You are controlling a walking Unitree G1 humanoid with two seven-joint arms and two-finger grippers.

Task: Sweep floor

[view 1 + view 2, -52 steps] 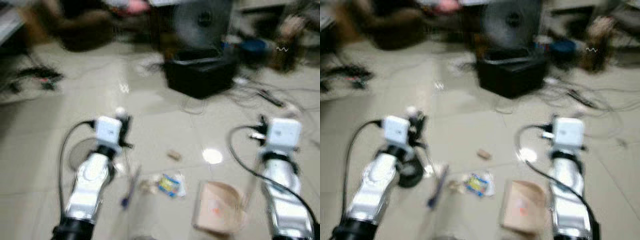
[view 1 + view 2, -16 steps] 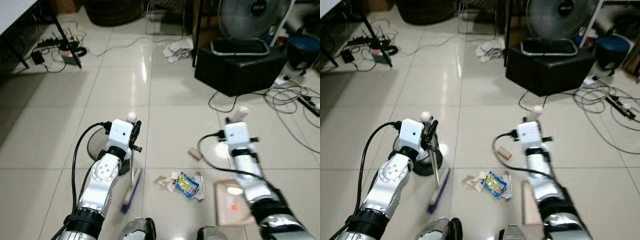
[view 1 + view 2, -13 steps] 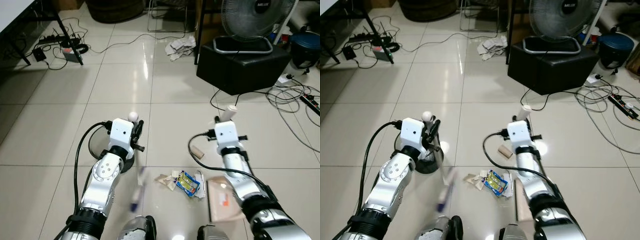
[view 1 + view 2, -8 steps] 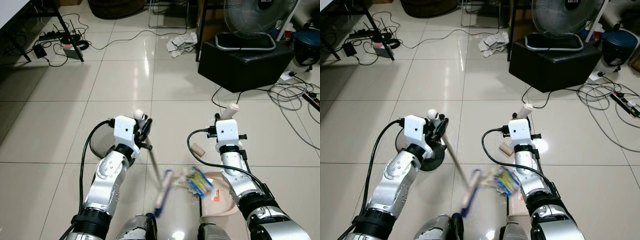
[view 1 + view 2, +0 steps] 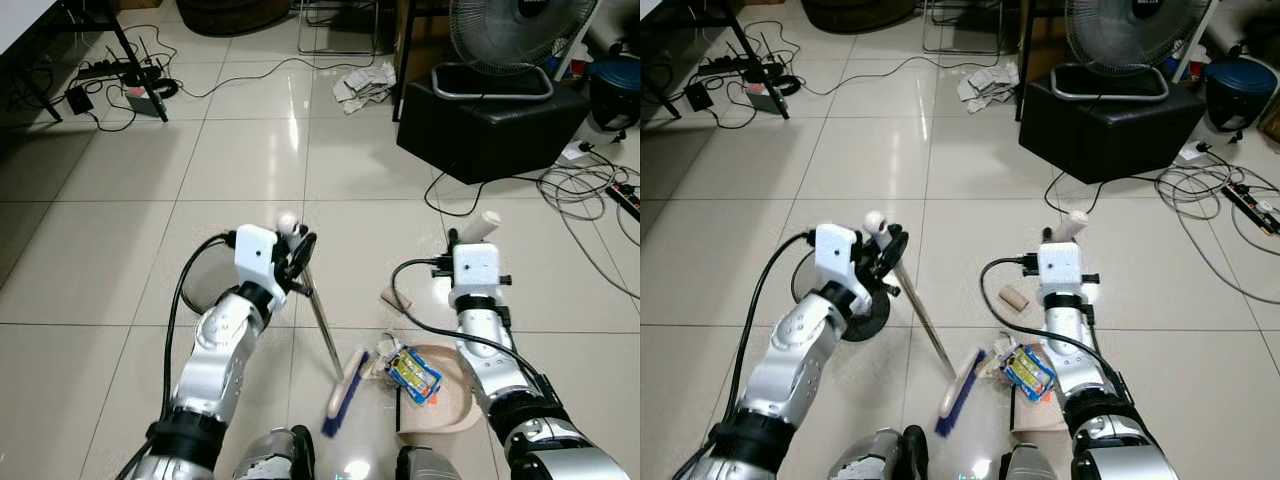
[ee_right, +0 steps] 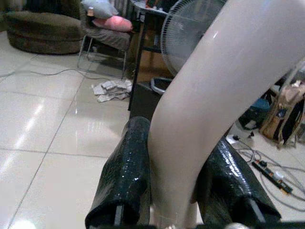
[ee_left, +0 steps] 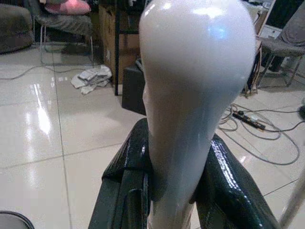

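Swept rightward, the broom (image 5: 338,388) now nudges the wrappers (image 5: 410,372) onto the dustpan (image 5: 450,400); left gripper (image 5: 300,250) clamps its handle, right gripper (image 5: 480,228) clamps the dustpan's. Overswinging could scatter litter past the rim.

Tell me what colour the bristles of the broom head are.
The broom bristles are blue, clearest in the left eye view.

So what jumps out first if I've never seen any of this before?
Two silver arms reach over a tiled floor. The left tool grips the white handle of a small broom, whose blue brush rests on the floor just in front of the robot. The right tool grips the handle of a beige dustpan, where a colourful wrapper lies at the pan's mouth. Farther off, a fan stands on a black box.
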